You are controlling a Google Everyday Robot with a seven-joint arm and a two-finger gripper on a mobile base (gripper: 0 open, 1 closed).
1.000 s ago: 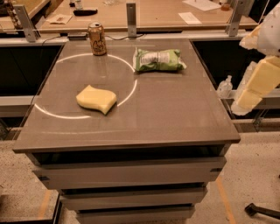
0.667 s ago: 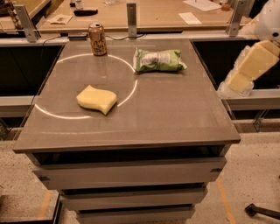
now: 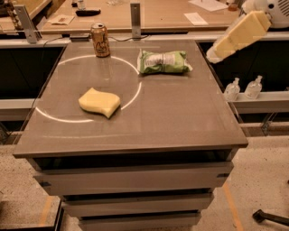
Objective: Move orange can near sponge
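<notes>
The orange can (image 3: 100,40) stands upright at the far left of the grey table (image 3: 180,122), on a white circle line. The pale yellow sponge (image 3: 99,102) lies flat at the table's left middle, well in front of the can and apart from it. My arm's cream-coloured link (image 3: 241,32) reaches in from the top right. My gripper (image 3: 214,55) is at its lower end, in the air over the table's far right edge, right of the green bag and far from the can.
A green crinkled snack bag (image 3: 162,62) lies at the far middle, right of the can. A metal post (image 3: 135,20) stands behind the table. Two small clear bottles (image 3: 244,88) sit on a ledge to the right. A wooden counter (image 3: 158,13) runs behind.
My arm has risen and swung left, from beside the table's right side to above its far right edge. The can, sponge and bag have not moved.
</notes>
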